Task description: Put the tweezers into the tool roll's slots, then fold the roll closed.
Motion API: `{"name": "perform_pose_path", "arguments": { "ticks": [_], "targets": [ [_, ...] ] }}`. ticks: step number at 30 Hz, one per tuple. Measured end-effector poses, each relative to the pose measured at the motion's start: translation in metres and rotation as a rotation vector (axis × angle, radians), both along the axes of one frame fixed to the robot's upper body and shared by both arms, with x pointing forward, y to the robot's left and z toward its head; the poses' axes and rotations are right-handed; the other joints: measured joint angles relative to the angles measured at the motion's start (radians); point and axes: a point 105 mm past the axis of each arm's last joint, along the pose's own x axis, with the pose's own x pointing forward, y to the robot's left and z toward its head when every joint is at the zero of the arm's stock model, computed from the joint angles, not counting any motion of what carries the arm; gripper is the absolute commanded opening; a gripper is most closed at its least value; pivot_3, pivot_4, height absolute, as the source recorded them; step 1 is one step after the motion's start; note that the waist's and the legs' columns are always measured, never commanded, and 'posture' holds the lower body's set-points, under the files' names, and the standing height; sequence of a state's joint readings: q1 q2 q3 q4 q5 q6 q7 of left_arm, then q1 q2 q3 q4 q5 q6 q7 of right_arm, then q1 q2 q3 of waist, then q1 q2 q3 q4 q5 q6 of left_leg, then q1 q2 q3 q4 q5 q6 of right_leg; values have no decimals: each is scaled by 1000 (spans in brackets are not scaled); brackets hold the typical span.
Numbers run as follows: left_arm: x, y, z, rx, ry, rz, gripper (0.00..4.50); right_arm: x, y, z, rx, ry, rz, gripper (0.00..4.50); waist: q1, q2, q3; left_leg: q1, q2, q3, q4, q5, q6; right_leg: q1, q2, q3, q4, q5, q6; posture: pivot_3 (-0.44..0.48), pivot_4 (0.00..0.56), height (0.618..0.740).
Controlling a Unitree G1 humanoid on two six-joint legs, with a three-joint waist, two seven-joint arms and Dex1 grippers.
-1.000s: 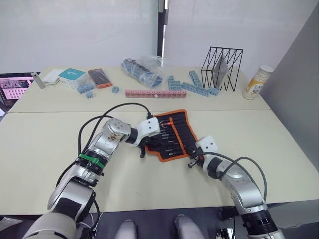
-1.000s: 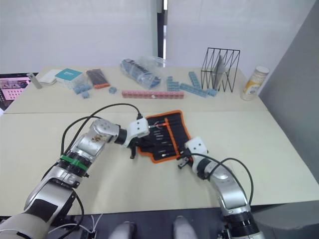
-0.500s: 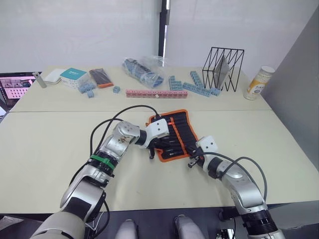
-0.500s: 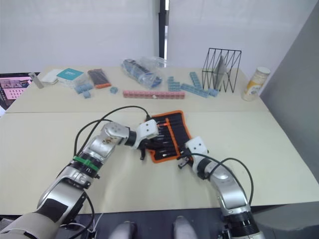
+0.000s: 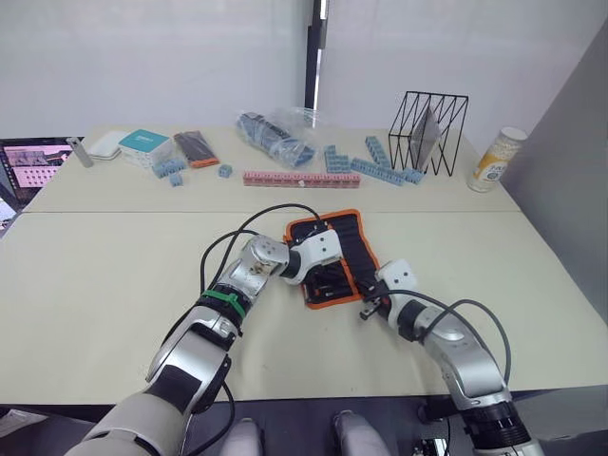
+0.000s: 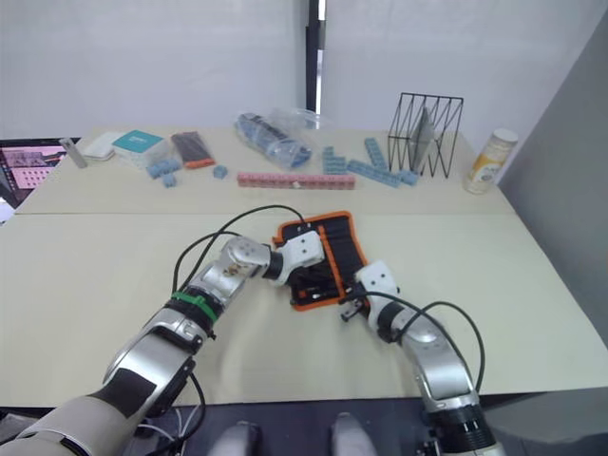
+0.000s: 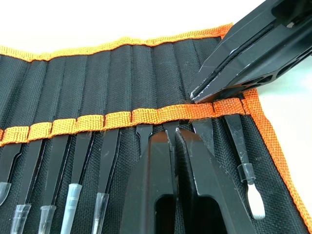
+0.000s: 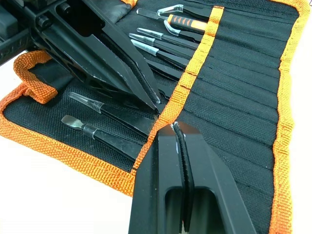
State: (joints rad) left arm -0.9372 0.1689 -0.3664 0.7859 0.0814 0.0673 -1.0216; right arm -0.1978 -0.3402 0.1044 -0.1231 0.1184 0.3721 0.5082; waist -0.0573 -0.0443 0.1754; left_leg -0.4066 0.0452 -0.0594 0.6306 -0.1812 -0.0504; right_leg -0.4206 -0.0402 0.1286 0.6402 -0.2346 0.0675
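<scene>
The tool roll [image 5: 355, 243] lies open on the near table, black with orange binding. Several tweezers [image 7: 73, 163] sit in its slots [image 7: 122, 92], their handles tucked under the orange strip [image 7: 117, 119]. More tweezers [image 8: 114, 116] lie on the inner face in the right wrist view. My left gripper [image 7: 174, 131] is shut, its tips on the orange strip over the tweezer handles; I cannot tell if it holds one. My right gripper [image 8: 174, 127] is shut too, its tips touching the same strip near the roll's near end, close to the left gripper [image 5: 334, 277].
At the back stand a black wire rack [image 5: 426, 128], a yellow can [image 5: 494, 160], blue blocks [image 5: 366, 166], a pink bar [image 5: 299, 178], a plastic bag [image 5: 275, 136], a teal box [image 5: 144, 142] and a dark orange-ended case [image 5: 198, 147]. A screen [image 5: 33, 163] sits far left.
My left gripper has moved right, from the roll's left edge across its inner face to the orange strip beside the right gripper. The right gripper has stayed put.
</scene>
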Motion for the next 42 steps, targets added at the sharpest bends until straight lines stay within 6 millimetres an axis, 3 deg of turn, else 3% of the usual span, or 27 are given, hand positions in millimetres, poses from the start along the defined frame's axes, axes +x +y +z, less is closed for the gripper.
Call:
{"name": "perform_pose_path", "arguments": {
  "ticks": [1,2,10,14,22,27,30,35,40,42],
  "targets": [
    [0,0,0,-2,2,1,44,0,0,0,0,1,-2,0,1,0,0,0,0,0,0,0,0,0,0,0,0,0,0,0,150,737],
    [0,0,-1,-3,6,3,747,-1,0,0,0,1,-3,0,2,0,0,0,0,0,1,0,0,0,0,0,0,0,0,0,150,737],
    [1,14,9,19,22,-4,3153,-2,1,1,-1,-1,6,0,-8,0,0,0,0,0,-1,0,0,-1,0,0,0,0,0,0,150,737],
    [1,34,24,1,24,30,4475,-3,2,1,3,2,22,0,-18,0,0,0,0,0,-2,0,0,-2,0,0,1,0,0,0,150,737],
    [-12,85,63,-62,42,55,4475,-5,-5,5,14,11,53,0,-10,1,0,-1,0,0,-2,0,0,-2,0,0,1,-1,0,0,150,737],
    [-5,124,87,-82,-43,130,4475,-13,8,33,116,24,170,0,-18,1,1,0,1,0,-3,0,0,-3,0,0,1,-1,0,0,150,737],
    [-1,149,89,-68,-93,189,4500,-16,23,48,133,30,231,802,-17,1,1,0,2,0,-3,0,0,-3,1,0,2,-1,-1,0,150,737],
    [-15,189,72,-106,21,258,4500,-13,42,47,100,44,236,2525,-13,1,1,-2,2,0,-3,0,0,-4,1,0,1,-1,-1,0,150,737],
    [-24,203,54,-123,74,313,4500,-9,64,53,87,33,244,4276,-4,1,1,-4,2,-1,-2,0,0,-5,1,-2,1,-1,-1,0,150,737],
    [-27,202,53,-145,84,325,4500,-11,70,44,69,68,249,4473,-1,1,1,-4,2,-1,-2,0,0,-5,1,-2,1,-1,-1,0,150,737]
  ]
}}
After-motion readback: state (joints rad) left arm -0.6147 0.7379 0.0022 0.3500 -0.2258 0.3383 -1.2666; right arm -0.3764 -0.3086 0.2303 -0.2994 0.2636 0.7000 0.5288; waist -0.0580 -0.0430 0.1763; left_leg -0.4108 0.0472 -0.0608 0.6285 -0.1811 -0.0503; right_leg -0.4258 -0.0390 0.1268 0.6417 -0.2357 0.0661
